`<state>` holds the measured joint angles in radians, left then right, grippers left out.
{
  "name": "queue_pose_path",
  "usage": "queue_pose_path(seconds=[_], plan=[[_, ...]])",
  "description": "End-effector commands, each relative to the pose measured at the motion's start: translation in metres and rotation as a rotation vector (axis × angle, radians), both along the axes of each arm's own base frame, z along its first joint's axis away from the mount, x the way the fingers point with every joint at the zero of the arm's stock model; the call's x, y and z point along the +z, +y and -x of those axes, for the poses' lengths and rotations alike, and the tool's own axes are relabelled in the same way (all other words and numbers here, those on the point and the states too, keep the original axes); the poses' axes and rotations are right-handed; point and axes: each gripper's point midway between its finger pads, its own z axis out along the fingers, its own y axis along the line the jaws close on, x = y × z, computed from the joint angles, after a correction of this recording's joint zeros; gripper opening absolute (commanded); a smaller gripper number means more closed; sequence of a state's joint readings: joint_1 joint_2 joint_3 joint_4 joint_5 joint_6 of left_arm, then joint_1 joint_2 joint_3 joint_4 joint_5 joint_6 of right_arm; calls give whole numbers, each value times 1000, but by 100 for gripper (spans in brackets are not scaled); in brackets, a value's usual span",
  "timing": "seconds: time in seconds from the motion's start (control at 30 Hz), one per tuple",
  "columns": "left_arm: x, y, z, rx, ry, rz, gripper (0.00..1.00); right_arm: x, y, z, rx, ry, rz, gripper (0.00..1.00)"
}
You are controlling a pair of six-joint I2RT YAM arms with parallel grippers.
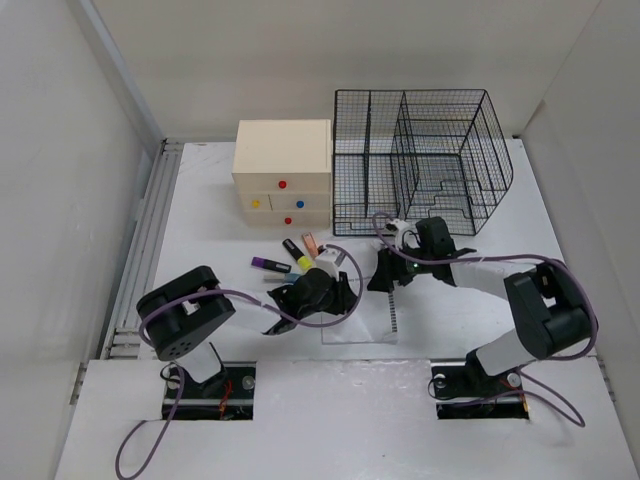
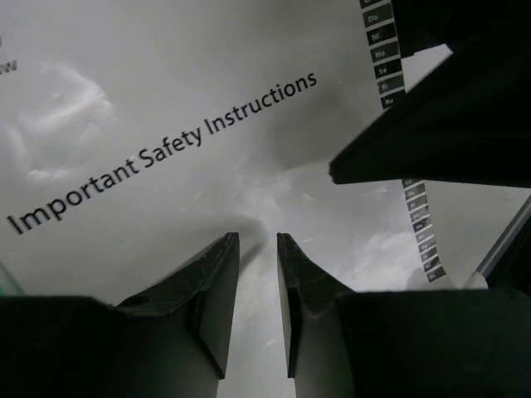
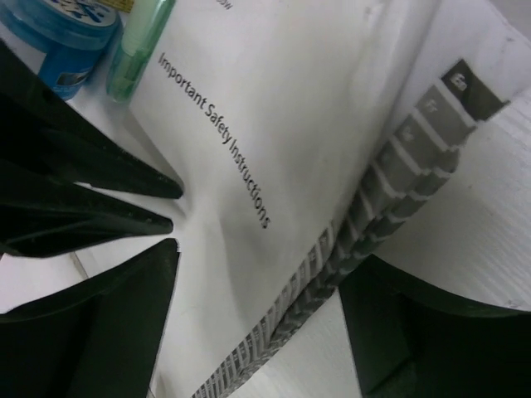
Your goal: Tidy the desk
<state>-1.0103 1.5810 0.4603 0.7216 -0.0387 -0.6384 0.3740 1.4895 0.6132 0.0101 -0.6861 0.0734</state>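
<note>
Left gripper (image 2: 258, 249) fingers are filling the bottom of the left wrist view, pointing down at a white booklet (image 2: 166, 99) whose cover is reading "Important Safety Instructions". Its jaws are standing narrow, with only a thin slit between them, and the tips are sitting right at the paper. I cannot tell whether they are pinching the cover. The paper around the tips is looking slightly creased.

Across from it, the right gripper (image 3: 261, 265) is spreading wide and holding nothing. One finger is hanging over the printed cover and the other is hanging outside the booklet's grey stepped index tabs (image 3: 390, 166), so the jaws are straddling that tabbed edge. The two grippers are facing each other closely over the same booklet.

From above, the booklet is lying flat on the desk (image 1: 200, 235) near its near edge, about midway between the left and right edges. A blue round tub (image 3: 54, 33) and a green tube (image 3: 137, 46) are resting just beside the booklet's left side. A few markers (image 1: 293, 252) are lying loose between the booklet and a cream drawer box (image 1: 283, 165) with coloured knobs, which is standing at the far edge, left of the middle. A black wire-mesh rack (image 1: 420, 160) is standing just beside the box, toward the far right corner. A ribbed metal rail (image 1: 140, 250) is running along the desk's left edge.
</note>
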Motion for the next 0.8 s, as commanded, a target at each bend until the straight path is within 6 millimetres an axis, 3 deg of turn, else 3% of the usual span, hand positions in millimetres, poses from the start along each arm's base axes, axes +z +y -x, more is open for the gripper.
queue_pose_path(seconds=[0.0,0.07,0.1,0.23,0.33,0.4,0.5,0.6,0.63,0.67,0.77], plan=[[-18,-4,13,-46,61,-44,23,-8,6,10,32,62,-14,77],[-19,-7,16,-66,75,-41,23,-5,9,8,41,57,-27,63],[-24,-6,17,-66,82,-53,23,-4,10,10,56,54,-36,47],[-28,-9,20,-83,99,-57,23,6,10,3,51,-6,-37,0],[-25,-10,19,-84,94,-49,23,27,11,-1,62,-90,-59,0],[-19,-8,18,-75,80,-38,38,53,13,-7,70,-185,-88,0],[8,-11,16,-77,48,10,64,82,13,-13,102,-278,-87,0],[49,-11,16,-84,-9,79,69,107,9,-16,114,-357,-64,0],[64,-13,15,-84,-27,106,71,125,9,-19,133,-429,-65,0],[86,-12,18,-104,-66,129,71,132,7,-20,134,-455,-56,0],[126,-9,15,-95,-126,156,71,158,2,-21,147,-556,-30,0]])
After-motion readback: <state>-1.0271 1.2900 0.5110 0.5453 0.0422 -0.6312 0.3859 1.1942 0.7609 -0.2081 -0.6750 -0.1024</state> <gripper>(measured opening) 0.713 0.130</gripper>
